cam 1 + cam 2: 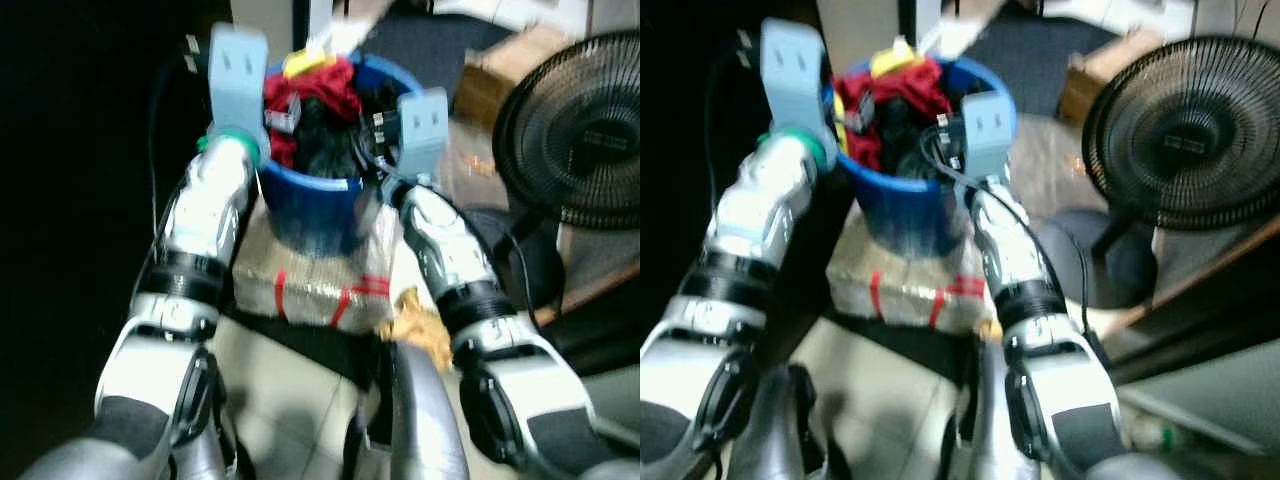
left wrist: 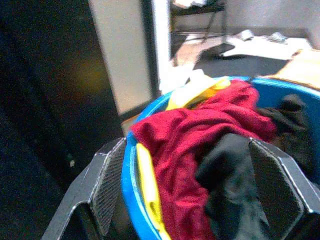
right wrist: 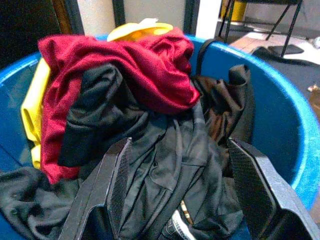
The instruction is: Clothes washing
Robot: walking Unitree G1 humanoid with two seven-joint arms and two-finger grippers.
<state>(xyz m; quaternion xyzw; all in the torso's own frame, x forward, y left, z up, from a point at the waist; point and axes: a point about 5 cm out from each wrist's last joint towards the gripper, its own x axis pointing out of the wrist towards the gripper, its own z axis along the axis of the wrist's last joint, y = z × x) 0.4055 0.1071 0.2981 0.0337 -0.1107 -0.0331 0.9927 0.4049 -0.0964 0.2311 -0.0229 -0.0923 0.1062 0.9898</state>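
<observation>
A taped box (image 1: 310,285) on the tiled floor carried your blue tub (image 1: 310,210) of clothes (image 3: 150,100). Left gripper (image 2: 200,190) straddled its rim, right gripper (image 3: 175,195) hung inside; both gaped. Pulling could tip it.

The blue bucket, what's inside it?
The blue bucket holds a pile of clothes: a red garment on top, black clothes in front, something yellow at the side. The bottom is covered.
</observation>
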